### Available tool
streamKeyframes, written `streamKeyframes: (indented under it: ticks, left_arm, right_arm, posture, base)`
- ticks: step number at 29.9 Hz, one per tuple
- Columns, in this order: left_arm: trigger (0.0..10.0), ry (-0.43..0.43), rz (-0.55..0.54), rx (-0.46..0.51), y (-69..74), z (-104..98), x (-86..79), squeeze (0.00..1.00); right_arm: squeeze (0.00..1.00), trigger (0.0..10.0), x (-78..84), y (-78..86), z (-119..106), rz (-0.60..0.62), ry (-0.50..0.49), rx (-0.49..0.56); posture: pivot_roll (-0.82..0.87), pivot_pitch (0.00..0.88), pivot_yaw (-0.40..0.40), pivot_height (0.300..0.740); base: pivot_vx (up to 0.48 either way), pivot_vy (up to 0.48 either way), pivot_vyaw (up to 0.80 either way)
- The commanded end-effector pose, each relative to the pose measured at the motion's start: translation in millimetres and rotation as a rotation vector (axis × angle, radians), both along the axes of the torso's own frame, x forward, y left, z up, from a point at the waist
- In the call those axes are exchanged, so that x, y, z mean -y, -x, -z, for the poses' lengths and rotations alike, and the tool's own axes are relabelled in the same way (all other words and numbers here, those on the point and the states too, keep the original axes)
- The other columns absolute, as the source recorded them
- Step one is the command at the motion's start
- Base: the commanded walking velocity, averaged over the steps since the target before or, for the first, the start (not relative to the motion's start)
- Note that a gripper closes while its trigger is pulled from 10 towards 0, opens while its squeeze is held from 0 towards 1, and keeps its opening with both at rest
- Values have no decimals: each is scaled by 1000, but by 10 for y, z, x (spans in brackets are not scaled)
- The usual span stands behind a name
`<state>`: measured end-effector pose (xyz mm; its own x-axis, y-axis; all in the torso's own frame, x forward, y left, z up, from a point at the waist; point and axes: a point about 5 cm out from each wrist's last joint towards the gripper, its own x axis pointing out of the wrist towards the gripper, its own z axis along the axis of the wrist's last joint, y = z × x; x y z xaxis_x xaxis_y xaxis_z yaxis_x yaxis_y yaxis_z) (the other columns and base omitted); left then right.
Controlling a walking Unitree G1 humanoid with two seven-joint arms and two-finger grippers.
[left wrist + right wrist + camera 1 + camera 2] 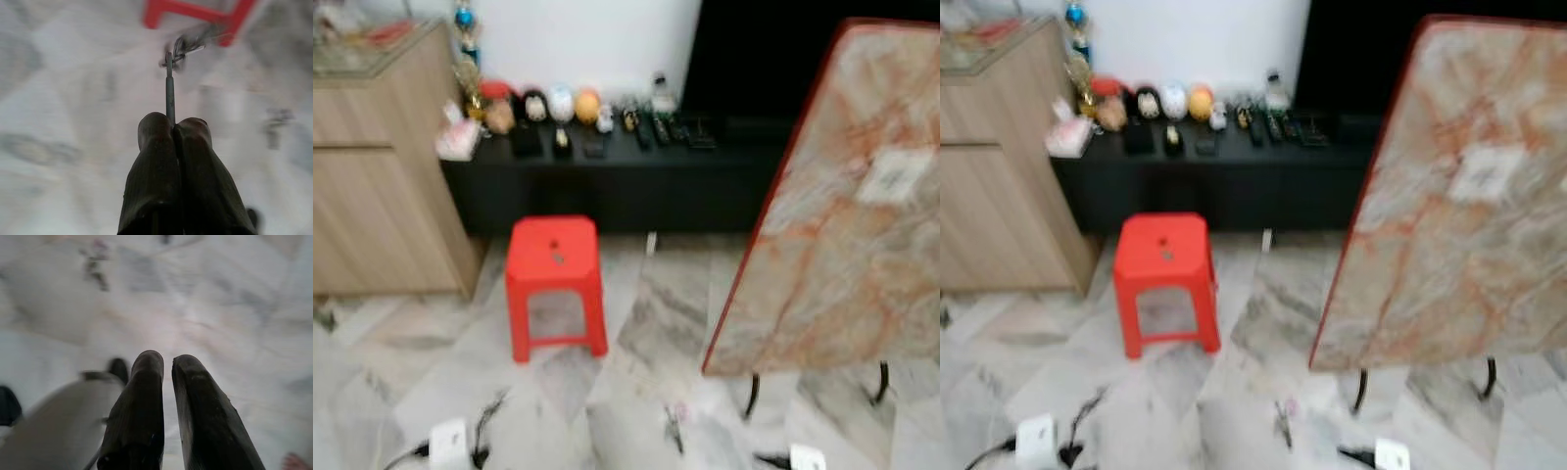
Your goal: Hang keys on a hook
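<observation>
- Left eye view takes in the room, blurred as if mid-stride: the tilted marble-patterned table top (842, 215) from 1 to 4 o'clock, the wooden cabinet (372, 186) at 9 to 10, the low black shelf (607, 181) with its row of small ornaments (543, 106) at 12, and the marble floor (636, 323) below.
- The red stool (555, 284) stands just left of centre, well apart from the table top; white parts of my own two wrists, with dark cables, show at 7 and 5 o'clock.
- No hook can be made out in these frames — so I judge this the carrying step: keys in hand, the hanging place not yet found. The next move calls for turning or walking until a hook is in sight, keeping the grip firm meanwhile.
- Left wrist view gives what the head views do not: the left gripper (172, 126) has its fingers pressed together on a thin metal key blade, the keys (171, 73) standing out from the tips, their ring (188, 45) at 12 o'clock over a leg of the stool.
- Right wrist view shows the right gripper (167, 363) hanging over bare floor — fingers slightly parted, nothing between them.
</observation>
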<state>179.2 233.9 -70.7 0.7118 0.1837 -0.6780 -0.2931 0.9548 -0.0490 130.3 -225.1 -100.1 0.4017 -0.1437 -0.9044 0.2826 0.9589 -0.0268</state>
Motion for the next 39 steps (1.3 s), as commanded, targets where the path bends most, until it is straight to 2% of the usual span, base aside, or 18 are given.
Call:
streamKeyframes:
  ticks: [1, 11, 17, 21, 27, 29, 30, 34, 35, 36, 37, 39]
  left_arm:
    - [10000, -20, -6, -11, 45, 4, -69, 0]
    - [10000, -13, -1, -21, 50, 14, -62, 0]
    - [10000, -18, -1, -39, 76, 21, -100, 0]
    - [10000, -32, 3, -35, 66, 6, -134, 0]
    - [10000, -59, 24, 40, -47, -99, -225, 0]
    - [10000, -85, 47, 122, -182, -215, -272, 0]
    - [10000, -112, 76, 203, -311, -334, -294, 0]
    - [10000, -156, 148, 387, -582, -634, -260, 0]
    - [10000, -156, 148, 387, -582, -634, -260, 0]
    - [10000, -164, 168, 417, -624, -688, -234, 0]
    - [10000, -182, 226, 485, -724, -817, -138, 0]
    - [10000, -188, 271, 531, -796, -917, -65, 0]
  right_arm:
    - [0, 10000, -30, -72, -19, -1, -10, 26]
    - [0, 10000, -229, -117, 3, -22, -27, 25]
    - [0, 10000, -243, -134, 0, -30, -27, 25]
    - [0, 10000, -170, -154, -19, -29, -20, 31]
    - [0, 10000, 70, -104, -52, -11, 2, 29]
    - [0, 10000, 113, -80, -54, -16, 6, 20]
    - [0, 10000, 130, -64, -53, -16, 7, 17]
    - [0, 10000, 102, -36, -37, -30, 5, 8]
    - [0, 10000, 102, -36, -37, -30, 5, 8]
    - [0, 10000, 86, -32, -32, -30, 3, 7]
    - [0, 10000, 28, -32, -18, -33, -4, 6]
    - [0, 10000, -20, -41, -10, -33, -9, 6]
  posture:
    - [69, 0, -71, 740]
    - [72, 0, -76, 740]
    - [75, 0, -77, 740]
    - [73, 0, -73, 740]
    - [77, 0, -68, 740]
    - [79, 0, -67, 740]
    - [81, 0, -66, 740]
    - [85, 0, -65, 740]
    - [85, 0, -65, 740]
    - [85, 0, -65, 740]
    - [86, 0, -68, 740]
    - [85, 0, -67, 740]
  base:
    - [0, -480, 0]
    - [0, -480, 0]
    - [0, -480, 0]
    - [0, -302, 0]
    - [0, 0, 0]
    - [0, 0, 0]
    - [0, 0, -800]
    - [0, 0, -800]
    - [0, 0, -800]
    - [0, 0, -800]
    - [0, 0, -788]
    - [0, 0, -788]
